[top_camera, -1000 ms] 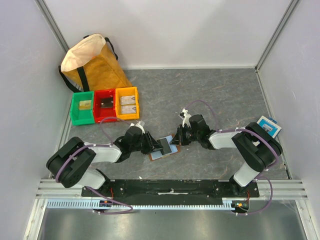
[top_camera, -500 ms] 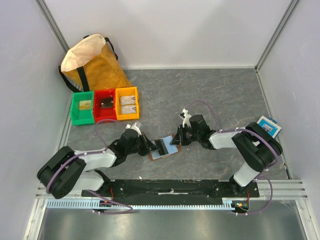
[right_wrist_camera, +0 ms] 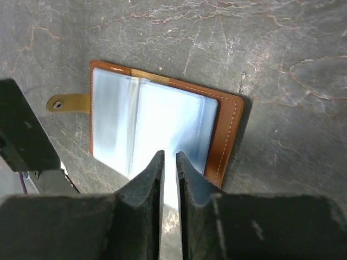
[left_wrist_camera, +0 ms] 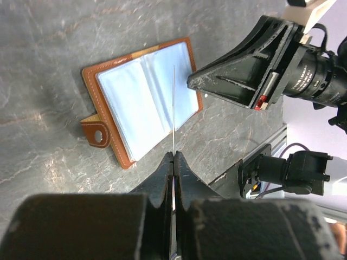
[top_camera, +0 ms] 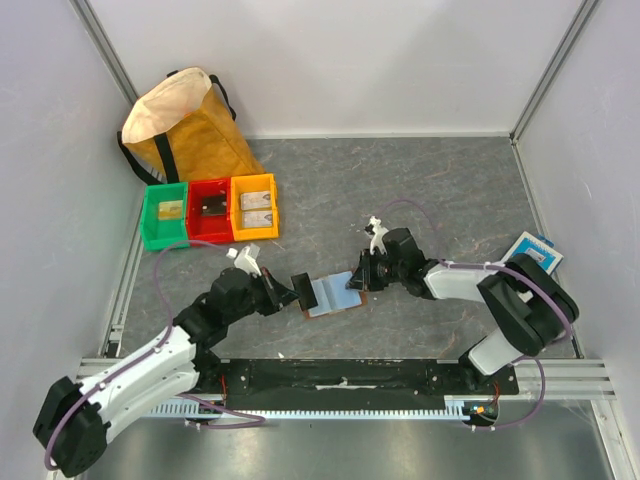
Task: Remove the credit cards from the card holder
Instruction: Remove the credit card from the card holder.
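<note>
The card holder (top_camera: 335,293), brown outside and pale blue inside, lies open on the grey table. It also shows in the left wrist view (left_wrist_camera: 135,103) and the right wrist view (right_wrist_camera: 162,119). My left gripper (top_camera: 296,290) is shut on a thin credit card (left_wrist_camera: 173,108), seen edge-on, held just left of the holder and clear of its pockets. My right gripper (top_camera: 357,280) is over the holder's right half with the fingertips (right_wrist_camera: 157,162) close to its sleeve. Its jaws are almost together, with only a thin slit and nothing between them.
Green (top_camera: 165,215), red (top_camera: 210,208) and orange (top_camera: 254,205) bins stand in a row at the left, each with cards inside. A tan-yellow cloth bag (top_camera: 190,125) stands behind them. A blue-and-white packet (top_camera: 537,252) lies at the right wall.
My left arm has drawn back to the left, pulling the card out of the holder. The right gripper has stayed on the holder's right side.
</note>
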Tool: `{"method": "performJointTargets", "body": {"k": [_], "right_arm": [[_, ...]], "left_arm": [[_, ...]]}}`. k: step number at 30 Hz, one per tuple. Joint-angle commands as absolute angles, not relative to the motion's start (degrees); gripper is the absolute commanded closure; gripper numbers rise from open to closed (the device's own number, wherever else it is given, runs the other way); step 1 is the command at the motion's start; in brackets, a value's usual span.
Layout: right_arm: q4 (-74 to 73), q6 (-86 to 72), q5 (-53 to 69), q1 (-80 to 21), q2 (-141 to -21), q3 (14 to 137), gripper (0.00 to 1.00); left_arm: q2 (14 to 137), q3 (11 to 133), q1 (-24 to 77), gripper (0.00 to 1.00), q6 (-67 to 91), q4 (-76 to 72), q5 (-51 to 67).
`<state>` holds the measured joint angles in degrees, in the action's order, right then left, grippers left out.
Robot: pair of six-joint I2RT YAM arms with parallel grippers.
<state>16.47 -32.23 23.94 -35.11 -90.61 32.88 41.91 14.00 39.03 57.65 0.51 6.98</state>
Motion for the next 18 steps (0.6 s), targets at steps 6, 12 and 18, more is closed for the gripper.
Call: {"method": "performJointTargets", "body": {"k": [6, 12, 18], "right_arm": [[10.8, -26.1, 27.3, -34.7, -73.1, 35.5, 0.57], [18.4, -27.0, 36.5, -34.9, -65.2, 34.0, 0.37], [31.4, -30.7, 43.5, -35.9, -62.8, 30.9, 0.30]], "left_arm": [[32.9, 24.2, 38.8, 0.98, 37.5, 7.3, 8.6], [33.0, 27.9, 38.6, 0.98, 30.2, 1.9, 17.6], [35.7, 28.4, 38.6, 0.98, 30.8, -9.7, 24.1]]}}
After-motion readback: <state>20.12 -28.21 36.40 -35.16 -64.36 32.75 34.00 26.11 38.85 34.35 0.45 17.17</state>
